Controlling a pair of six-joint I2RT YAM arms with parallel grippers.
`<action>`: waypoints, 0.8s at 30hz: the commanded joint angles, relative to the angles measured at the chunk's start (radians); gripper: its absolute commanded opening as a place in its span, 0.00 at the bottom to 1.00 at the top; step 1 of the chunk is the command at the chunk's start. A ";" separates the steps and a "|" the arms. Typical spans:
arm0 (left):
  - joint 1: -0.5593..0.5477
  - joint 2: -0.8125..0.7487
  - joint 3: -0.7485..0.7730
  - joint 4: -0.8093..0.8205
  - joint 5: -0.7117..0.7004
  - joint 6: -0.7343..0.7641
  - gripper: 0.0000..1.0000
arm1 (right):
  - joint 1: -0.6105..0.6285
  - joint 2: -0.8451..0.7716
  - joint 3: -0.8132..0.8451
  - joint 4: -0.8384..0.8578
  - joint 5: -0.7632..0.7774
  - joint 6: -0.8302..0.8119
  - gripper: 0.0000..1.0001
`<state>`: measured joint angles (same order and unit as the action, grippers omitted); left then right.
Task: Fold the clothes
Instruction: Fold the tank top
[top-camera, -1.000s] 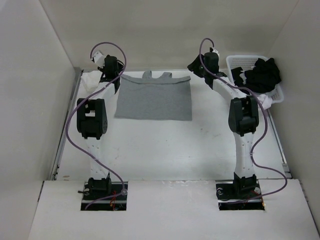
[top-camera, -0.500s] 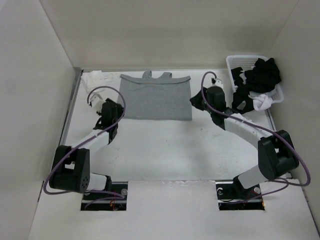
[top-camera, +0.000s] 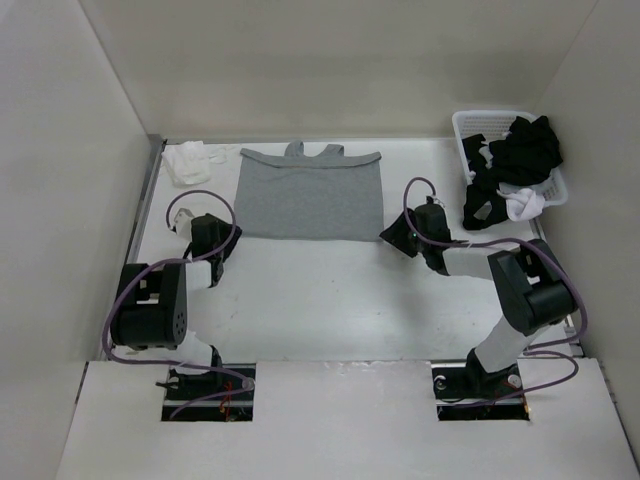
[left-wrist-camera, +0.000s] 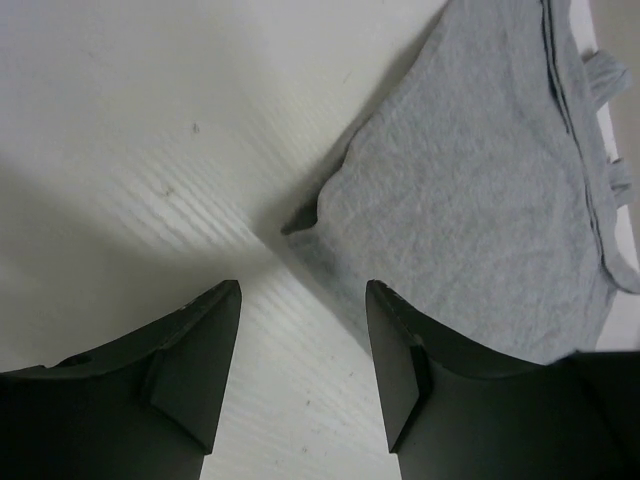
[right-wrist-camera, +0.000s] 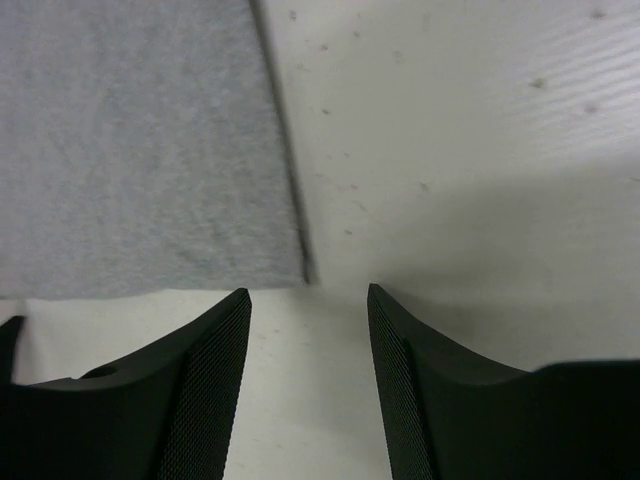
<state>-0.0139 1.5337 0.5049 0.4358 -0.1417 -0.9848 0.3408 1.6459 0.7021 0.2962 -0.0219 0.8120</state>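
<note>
The clothes, a light grey tank top (top-camera: 310, 195), lie flat at the back middle of the table with the straps toward the far wall. My left gripper (top-camera: 222, 243) is low over the table just short of the top's near left corner. In the left wrist view the gripper (left-wrist-camera: 303, 300) is open and holds nothing, with the grey fabric (left-wrist-camera: 480, 180) ahead and to the right. My right gripper (top-camera: 396, 236) is by the near right corner. It (right-wrist-camera: 308, 300) is open over bare table, and the fabric's (right-wrist-camera: 130, 150) corner lies just beyond the fingertips.
A white basket (top-camera: 468, 128) at the back right holds black and white garments (top-camera: 520, 150), some hanging over its near side. A small white cloth (top-camera: 190, 160) lies at the back left corner. Walls enclose the table on three sides.
Both arms drew back from the top's far corners to its near corners and came down low. The tank top has not shifted.
</note>
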 joint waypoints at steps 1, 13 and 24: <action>0.035 0.063 0.018 0.075 0.036 -0.066 0.50 | -0.001 0.035 0.005 0.135 -0.059 0.061 0.55; 0.056 0.183 -0.019 0.216 0.093 -0.150 0.26 | -0.001 0.034 -0.010 0.133 -0.026 0.067 0.51; 0.055 0.112 -0.043 0.190 0.067 -0.121 0.11 | 0.004 0.084 0.030 0.109 -0.001 0.075 0.49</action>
<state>0.0387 1.6886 0.4843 0.6727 -0.0681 -1.1252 0.3416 1.7061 0.7067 0.3828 -0.0444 0.8791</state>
